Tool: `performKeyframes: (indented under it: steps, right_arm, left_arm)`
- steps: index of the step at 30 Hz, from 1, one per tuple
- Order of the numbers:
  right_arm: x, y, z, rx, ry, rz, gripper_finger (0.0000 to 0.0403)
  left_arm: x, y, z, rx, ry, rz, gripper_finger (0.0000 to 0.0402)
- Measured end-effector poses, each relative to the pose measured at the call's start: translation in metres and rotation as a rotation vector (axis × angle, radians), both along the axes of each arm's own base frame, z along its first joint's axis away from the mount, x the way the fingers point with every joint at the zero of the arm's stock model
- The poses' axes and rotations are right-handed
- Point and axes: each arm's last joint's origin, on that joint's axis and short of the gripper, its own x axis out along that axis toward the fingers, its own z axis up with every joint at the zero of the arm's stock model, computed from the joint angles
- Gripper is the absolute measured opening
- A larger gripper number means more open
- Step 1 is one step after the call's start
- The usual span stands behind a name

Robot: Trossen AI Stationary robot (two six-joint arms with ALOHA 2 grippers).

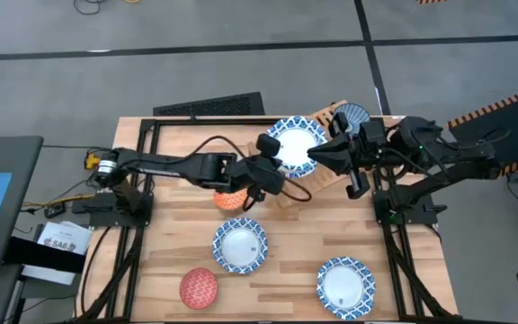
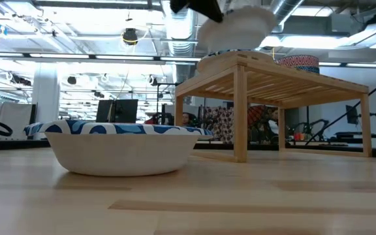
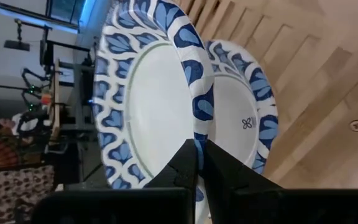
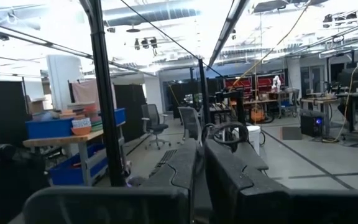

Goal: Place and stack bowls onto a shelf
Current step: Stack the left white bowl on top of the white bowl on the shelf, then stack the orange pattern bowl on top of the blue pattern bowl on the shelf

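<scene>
My left gripper (image 1: pixel 272 153) is shut on a wide blue-and-white bowl (image 1: pixel 297 144) over the light slatted shelf (image 1: pixel 331 175). A second blue-and-white bowl (image 3: pixel 244 118) lies on the shelf slats under it, and its rim (image 2: pixel 224 53) shows in the low view beneath the held bowl (image 2: pixel 237 26). A small patterned bowl (image 1: pixel 353 115) stands on the shelf's far right part (image 2: pixel 297 62). My right gripper (image 1: pixel 315 160) hovers by the shelf's near right side, slightly open and empty (image 4: pixel 201 158). My left gripper pinches the held bowl's patterned rim (image 3: pixel 199 134) on the side toward the table's left, one finger inside the bowl and one outside. The fingers come from the left, slanting down. The bowl sits open side up over the shelf's other bowl; whether the two touch I cannot tell.
On the tabletop stand an orange bowl (image 1: pixel 232 198) under my left arm, a blue-and-white bowl (image 1: pixel 239 245) near the middle, another (image 1: pixel 345 283) at the near right, and a red bowl (image 1: pixel 199 288) at the near left. The shelf's legs (image 2: pixel 240 117) stand on the table's far right.
</scene>
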Motion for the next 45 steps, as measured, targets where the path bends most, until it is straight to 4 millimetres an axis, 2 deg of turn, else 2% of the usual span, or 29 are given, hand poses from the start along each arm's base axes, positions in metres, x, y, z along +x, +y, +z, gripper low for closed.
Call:
performKeyframes:
  steps: [15,20,25,31,37,42,45]
  right_arm:
    - [0.0,0.0,-0.001,0.0,0.007,0.0,0.0061]
    - [0.0,0.0,-0.001,0.0,0.007,0.0,0.0061]
    - [0.0,0.0,-0.001,-0.001,0.008,0.0,0.0061]
    - [0.0,0.0,-0.001,-0.001,0.008,0.0,0.0061]
    - [0.0,0.0,-0.001,-0.001,0.008,-0.001,0.0061]
    - [0.0,0.0,-0.001,-0.005,0.015,-0.001,0.0061]
    - [0.001,0.0,-0.003,-0.012,0.034,-0.003,0.0061]
  left_arm:
    - [0.005,0.027,-0.008,-0.146,-0.029,-0.004,0.0033]
    - [0.006,0.03,-0.008,-0.205,-0.049,-0.014,0.0061]
    - [0.007,0.03,-0.005,-0.237,-0.09,-0.001,0.0108]
    - [0.004,0.028,0.014,-0.348,-0.155,0.02,0.0162]
    - [-0.006,0.026,0.036,-0.448,-0.152,0.019,0.0175]
    - [-0.027,0.024,0.057,-0.719,-0.198,-0.03,0.0175]
    - [-0.047,0.024,0.069,-0.834,-0.256,-0.03,0.0173]
